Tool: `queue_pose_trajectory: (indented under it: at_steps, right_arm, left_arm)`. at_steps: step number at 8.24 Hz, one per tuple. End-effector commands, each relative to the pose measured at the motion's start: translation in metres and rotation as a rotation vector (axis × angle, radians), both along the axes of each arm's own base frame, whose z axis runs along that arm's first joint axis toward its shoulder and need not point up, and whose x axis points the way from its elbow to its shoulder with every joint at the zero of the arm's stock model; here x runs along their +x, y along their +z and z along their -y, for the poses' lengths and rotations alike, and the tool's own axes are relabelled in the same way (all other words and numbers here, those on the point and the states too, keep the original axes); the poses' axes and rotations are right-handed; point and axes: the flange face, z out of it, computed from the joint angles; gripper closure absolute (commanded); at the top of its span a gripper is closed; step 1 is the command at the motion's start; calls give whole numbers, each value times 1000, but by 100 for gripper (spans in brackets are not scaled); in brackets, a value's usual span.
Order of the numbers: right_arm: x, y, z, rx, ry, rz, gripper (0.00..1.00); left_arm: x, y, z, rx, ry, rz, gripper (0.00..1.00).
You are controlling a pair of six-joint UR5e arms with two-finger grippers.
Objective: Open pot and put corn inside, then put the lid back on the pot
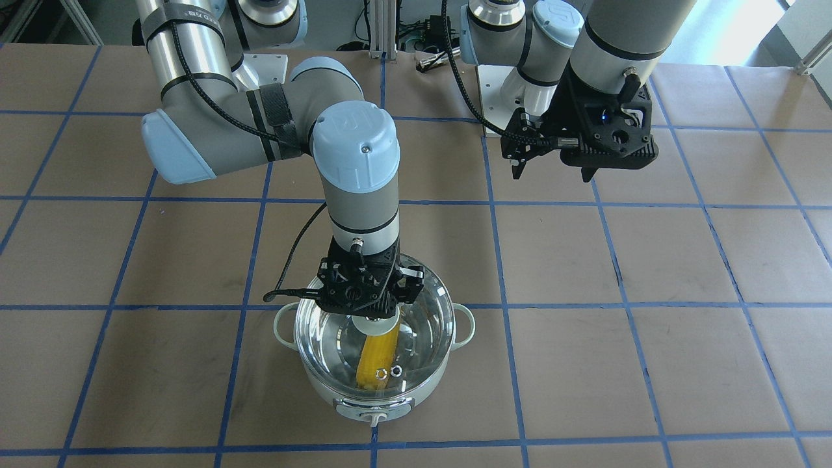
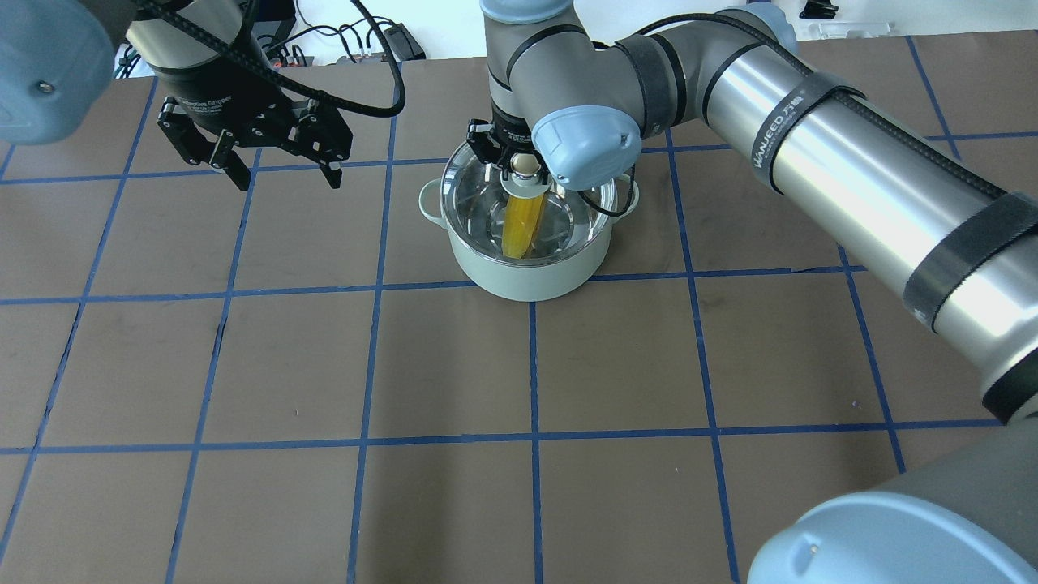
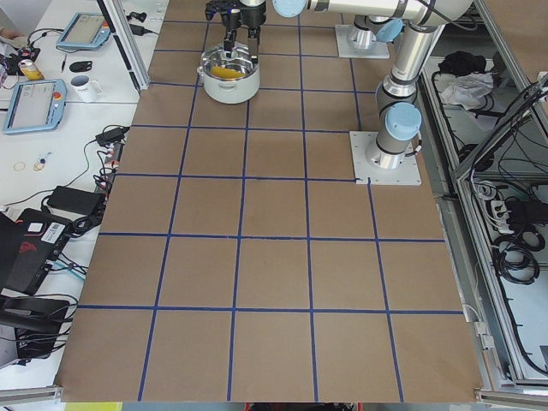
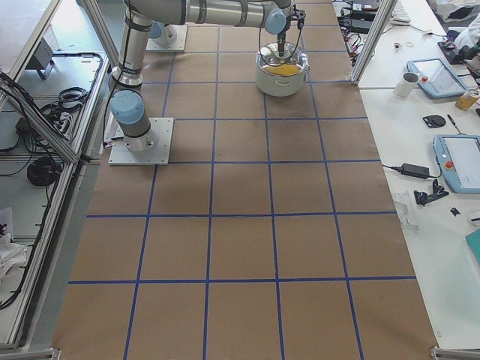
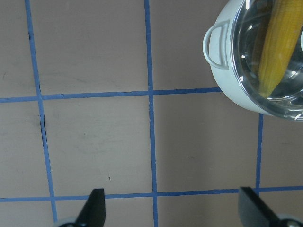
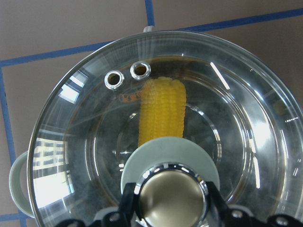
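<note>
The pale mint-white pot stands on the table, also in the overhead view. The clear glass lid sits on its rim. The yellow corn lies inside under the glass, also seen in the right wrist view and the left wrist view. My right gripper stands straight above the pot, shut on the lid's ball knob. My left gripper is open and empty, held above the table well away from the pot.
The table is brown paper with a blue tape grid. The pot's control knob faces away from me. Tablets, a mug and cables lie on side benches beyond the table edge.
</note>
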Motion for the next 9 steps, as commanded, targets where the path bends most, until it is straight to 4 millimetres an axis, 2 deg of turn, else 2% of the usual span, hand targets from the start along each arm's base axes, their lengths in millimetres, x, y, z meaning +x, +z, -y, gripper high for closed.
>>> queue_pose_trajectory:
  at_steps: [1, 2, 3, 4, 5, 6, 7, 8, 9]
  right_arm:
    - [-1, -3, -1, 7, 0, -7, 98]
    - [-1, -6, -1, 12, 2, -12, 91]
    - [-1, -6, -1, 11, -6, -13, 55]
    - [-2, -6, -1, 11, 0, -15, 12]
    - [-3, -4, 0, 8, -3, -12, 0]
    - [-5, -2, 0, 6, -2, -10, 0]
    - [-22, 9, 6, -4, -19, 1, 0]
    - [-50, 22, 9, 12, -9, -9, 0]
    - [-77, 55, -2, 19, 2, -11, 0]
  left_arm:
    - [0, 0, 0, 0, 1, 0, 0]
    - [0, 0, 0, 0, 1, 0, 0]
    - [0, -1, 1, 1, -1, 2, 0]
    - [0, -1, 1, 1, 1, 2, 0]
    - [1, -1, 1, 2, 2, 0, 0]
    - [1, -1, 1, 1, 1, 2, 0]
    - [1, -2, 1, 3, 1, 0, 0]
    - [1, -2, 2, 5, 2, 2, 0]
    - [1, -2, 2, 5, 2, 0, 0]
